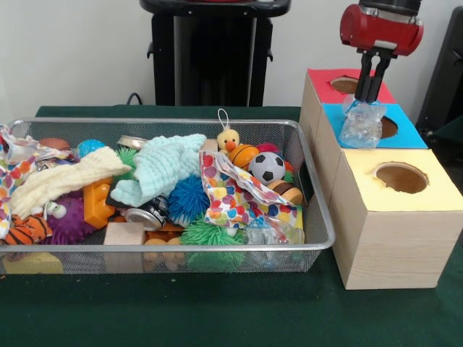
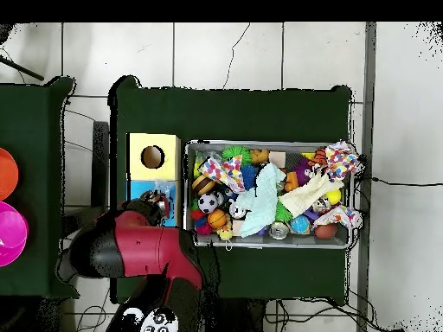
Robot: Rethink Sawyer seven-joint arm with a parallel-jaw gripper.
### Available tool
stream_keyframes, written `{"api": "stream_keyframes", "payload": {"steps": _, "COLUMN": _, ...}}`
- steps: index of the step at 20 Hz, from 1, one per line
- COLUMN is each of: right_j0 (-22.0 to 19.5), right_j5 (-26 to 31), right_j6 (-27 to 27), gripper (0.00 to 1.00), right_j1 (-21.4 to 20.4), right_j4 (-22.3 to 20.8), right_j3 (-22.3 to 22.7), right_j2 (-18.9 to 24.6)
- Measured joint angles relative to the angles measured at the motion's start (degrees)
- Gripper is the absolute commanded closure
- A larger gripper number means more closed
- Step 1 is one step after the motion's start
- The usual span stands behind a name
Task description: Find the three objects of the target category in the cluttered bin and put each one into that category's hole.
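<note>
The pincer is clamped on a clear plastic bag above the blue box, with the bin beside.

A green cloth covers the table; orange and pink discs lie apart at one side.

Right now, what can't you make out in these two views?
- Red box: overhead, hidden under the arm; its hole is partly behind the claw in front view.
- Blue hole: front view, partly covered by the crinkled clear plastic in the claw.
- Bin bottom layer: both views, buried under cloths and toys.
- Claw: overhead, hidden by the arm.
- Arm above the wrist: front view, cut by the top edge.
</note>
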Motion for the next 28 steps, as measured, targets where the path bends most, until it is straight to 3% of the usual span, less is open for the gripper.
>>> {"api": "stream_keyframes", "payload": {"steps": 28, "right_j0": 1.5, "right_j5": -3.6, "right_j6": 0.0, "gripper": 1.00, "right_j1": 2.8, "right_j4": 1.4, "right_j3": 0.5, "right_j2": -0.5}}
